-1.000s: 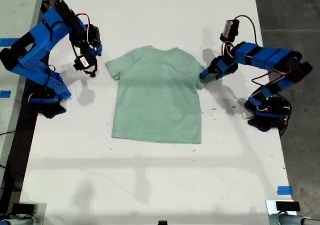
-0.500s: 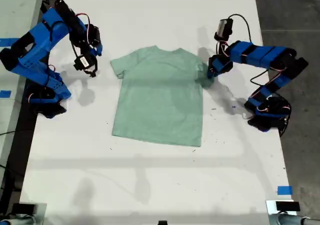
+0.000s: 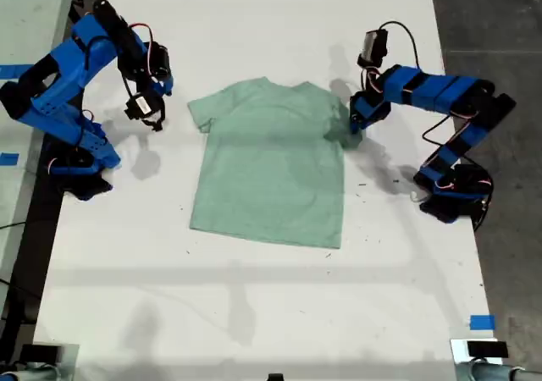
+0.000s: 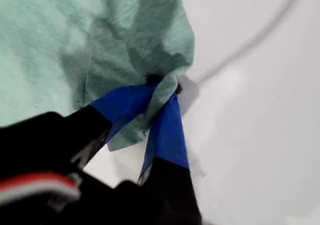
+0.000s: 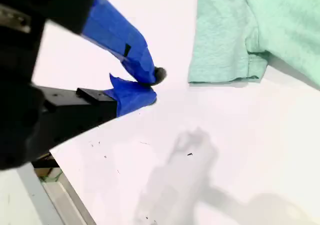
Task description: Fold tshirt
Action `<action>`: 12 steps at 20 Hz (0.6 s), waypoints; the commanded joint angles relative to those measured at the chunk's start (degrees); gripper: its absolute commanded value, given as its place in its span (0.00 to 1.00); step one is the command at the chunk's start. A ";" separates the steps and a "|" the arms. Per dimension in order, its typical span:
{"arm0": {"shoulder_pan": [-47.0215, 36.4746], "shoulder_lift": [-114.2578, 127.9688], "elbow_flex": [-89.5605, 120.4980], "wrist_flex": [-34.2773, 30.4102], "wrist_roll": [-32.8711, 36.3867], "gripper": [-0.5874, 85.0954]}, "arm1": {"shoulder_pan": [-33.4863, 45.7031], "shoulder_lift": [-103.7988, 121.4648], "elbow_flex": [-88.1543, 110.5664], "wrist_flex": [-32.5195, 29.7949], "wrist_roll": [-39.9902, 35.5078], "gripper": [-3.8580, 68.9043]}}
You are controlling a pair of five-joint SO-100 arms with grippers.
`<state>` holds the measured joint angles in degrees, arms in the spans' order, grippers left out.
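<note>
The pale mint-green tshirt (image 3: 269, 169) lies flat on the white table (image 3: 254, 313), collar toward the far edge. In the exterior view the arm at the right is my first arm. My first gripper (image 3: 354, 124) (image 4: 165, 92) is shut on that side's sleeve, and the bunched tshirt (image 4: 55, 35) fabric is pinched between the blue fingers (image 4: 125, 102). At the exterior view's left, my second gripper (image 3: 154, 118) (image 5: 149, 87) hovers a short way off the other sleeve (image 5: 225, 60). Its blue tips are together and hold nothing.
Blue tape marks sit at the exterior view's lower right (image 3: 481, 322) and left edge (image 3: 8, 158). Dark floor (image 3: 500, 25) runs along the table's right side in that view. Both arm bases stand at the table's side edges.
My first gripper has moved slightly up and rightward in the exterior view with the sleeve, bunching it and dragging the shirt's top a little that way. The second arm stayed still.
</note>
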<state>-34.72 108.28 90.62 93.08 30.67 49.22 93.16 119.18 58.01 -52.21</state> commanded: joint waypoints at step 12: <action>1.85 0.62 0.18 -1.58 -1.14 0.01 | -17.67 -3.52 -44.03 15.73 11.69 0.03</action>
<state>-34.54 108.28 91.05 92.11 30.59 34.19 90.70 80.86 77.43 -42.54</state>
